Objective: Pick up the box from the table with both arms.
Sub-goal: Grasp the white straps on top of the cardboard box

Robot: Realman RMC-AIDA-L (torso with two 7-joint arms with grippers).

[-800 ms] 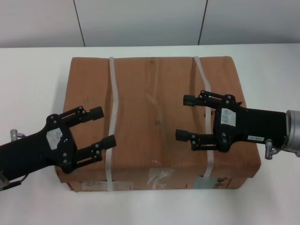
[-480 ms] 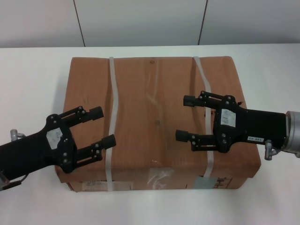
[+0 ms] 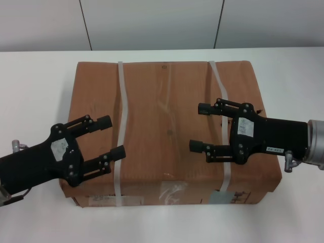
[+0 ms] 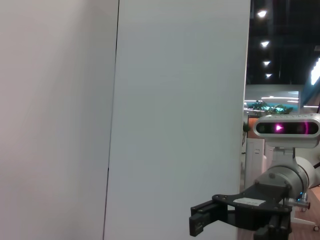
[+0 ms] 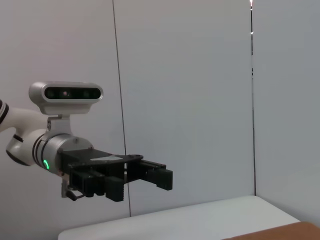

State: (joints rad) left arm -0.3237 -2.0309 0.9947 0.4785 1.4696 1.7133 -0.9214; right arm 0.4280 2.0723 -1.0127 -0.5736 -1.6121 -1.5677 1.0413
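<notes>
We find the box [image 3: 169, 129] lying flat on the white worktop [image 3: 40, 86], near its middle. It is a broad, shallow carton of brown cardboard with a faintly creased top. Two whitish plastic straps [image 3: 121, 116] cross it from back to front, and clear tape and labels show on its front side.

We see the left hand [image 3: 110, 136] hovering over the box's front-left part, its black fingers [image 3: 104, 122] spread wide and empty, pointing toward the centre. The right hand [image 3: 200, 127] hovers over the right half, likewise spread wide and holding nothing, its fingers aimed leftward above the right strap. Each hand is matte black with a small white label; the right arm's silver-white cylindrical segment [image 3: 316, 144] shows at the picture's edge.

Smooth pale wall panels [image 3: 152, 23] with dark vertical seams stand behind the worktop.
</notes>
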